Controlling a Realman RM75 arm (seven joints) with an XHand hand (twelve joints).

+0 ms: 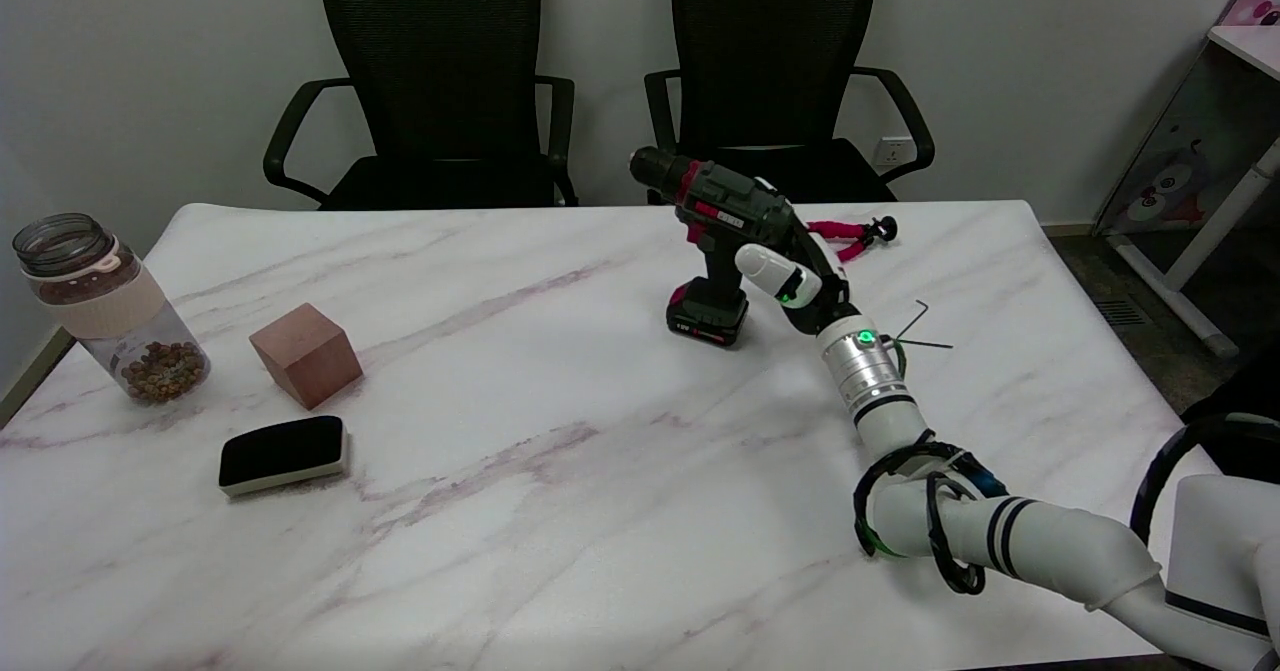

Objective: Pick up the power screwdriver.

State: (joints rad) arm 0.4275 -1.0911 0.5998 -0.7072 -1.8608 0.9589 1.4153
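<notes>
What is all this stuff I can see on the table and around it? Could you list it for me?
power screwdriver: one, dark green and black with red trim, standing on its battery base at the table's far middle
jar: one, clear, brown bits inside, left edge
block: one, reddish brown, right of the jar
eraser: one, black on white, nearer than the block
mini tripod: one, pink and black, behind the screwdriver's right
hex keys: two, dark, right of the arm
table: one, white marble pattern
office chairs: two, black, behind the table
right hand: one, black and white, against the screwdriver's handle; whether it grips, I cannot tell
</notes>
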